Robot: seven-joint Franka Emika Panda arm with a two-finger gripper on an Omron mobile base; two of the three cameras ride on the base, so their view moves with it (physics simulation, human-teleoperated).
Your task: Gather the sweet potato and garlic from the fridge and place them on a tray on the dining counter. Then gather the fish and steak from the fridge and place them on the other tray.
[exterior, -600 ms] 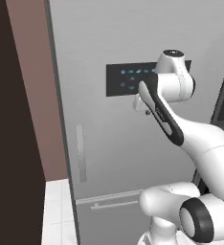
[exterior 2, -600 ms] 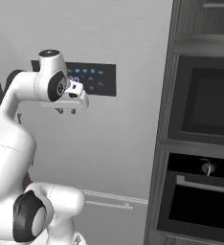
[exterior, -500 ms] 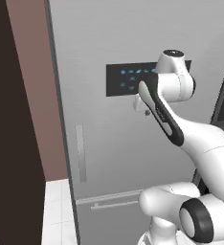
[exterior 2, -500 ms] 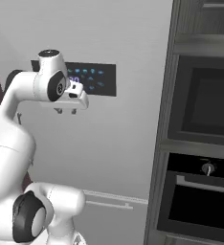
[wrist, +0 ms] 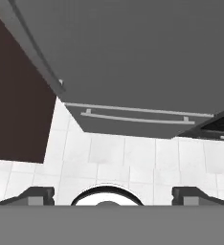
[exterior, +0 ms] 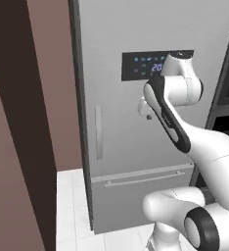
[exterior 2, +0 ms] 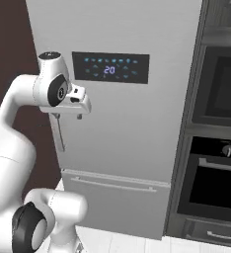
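With the fridge [exterior 2: 122, 123] shut and the gripper [exterior 2: 68, 116] hanging spread wide and empty before its door, still well back from the handle [exterior 2: 61, 133], a misjudged reach risks the fingers skidding off that slim bar.

A dark reddish-brown wall [exterior: 48, 98] fills the left side of the left base view, with a darker brown vertical panel [exterior: 18, 122] standing in front of it at the far left. White square floor tiles [exterior: 70, 206] with thin grey seams cover the lower left. In the right base view, a tall dark cabinet column [exterior 2: 221, 118] occupies the right edge, holding a built-in oven [exterior 2: 213, 183] with a round knob, and a dark recessed appliance [exterior 2: 225, 86] above it. Lighting is even and soft.
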